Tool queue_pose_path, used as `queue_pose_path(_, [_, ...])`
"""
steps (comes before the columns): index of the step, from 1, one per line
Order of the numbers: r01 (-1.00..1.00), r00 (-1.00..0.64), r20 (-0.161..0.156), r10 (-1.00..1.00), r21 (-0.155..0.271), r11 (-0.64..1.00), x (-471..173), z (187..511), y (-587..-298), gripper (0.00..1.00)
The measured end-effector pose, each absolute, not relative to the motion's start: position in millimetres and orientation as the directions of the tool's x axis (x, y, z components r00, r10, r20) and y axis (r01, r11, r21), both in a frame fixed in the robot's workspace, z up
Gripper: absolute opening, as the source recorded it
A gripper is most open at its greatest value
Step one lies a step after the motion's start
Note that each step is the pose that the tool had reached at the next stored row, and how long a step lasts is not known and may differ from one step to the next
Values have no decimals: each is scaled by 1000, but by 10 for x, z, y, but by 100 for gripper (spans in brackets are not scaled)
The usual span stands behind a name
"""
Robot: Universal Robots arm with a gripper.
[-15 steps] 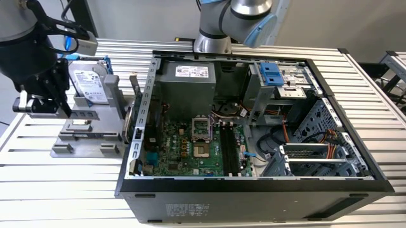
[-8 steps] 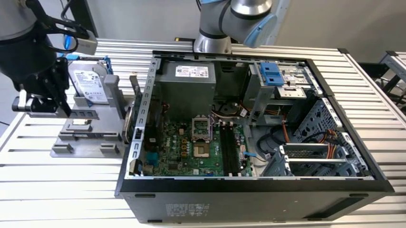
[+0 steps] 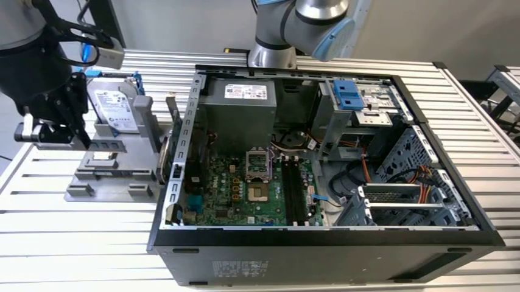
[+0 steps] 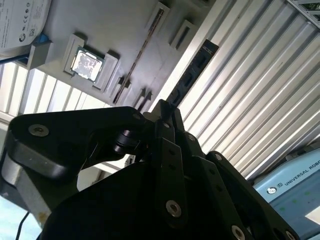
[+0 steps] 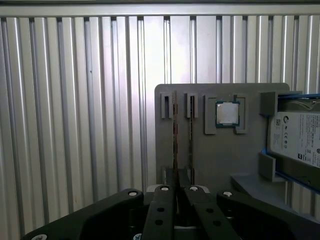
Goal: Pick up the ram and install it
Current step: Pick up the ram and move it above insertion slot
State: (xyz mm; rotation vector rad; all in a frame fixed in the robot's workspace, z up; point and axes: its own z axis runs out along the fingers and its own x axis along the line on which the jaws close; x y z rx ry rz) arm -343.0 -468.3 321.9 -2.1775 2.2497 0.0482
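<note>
One ram stick upright in grey holder slots; tool pinched narrow nearby.

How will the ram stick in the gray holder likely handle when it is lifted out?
The ram shows as a thin edge standing in a slot of the gray holder, so it is probably light and stiff along its length. Being so thin, it could tip or twist if gripped off-centre.
</note>
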Motion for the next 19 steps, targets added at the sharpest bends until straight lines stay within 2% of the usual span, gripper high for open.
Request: queue_pose_path(19, [-999, -33, -29, -999, 15, 32, -3430, 3312, -4683, 0])
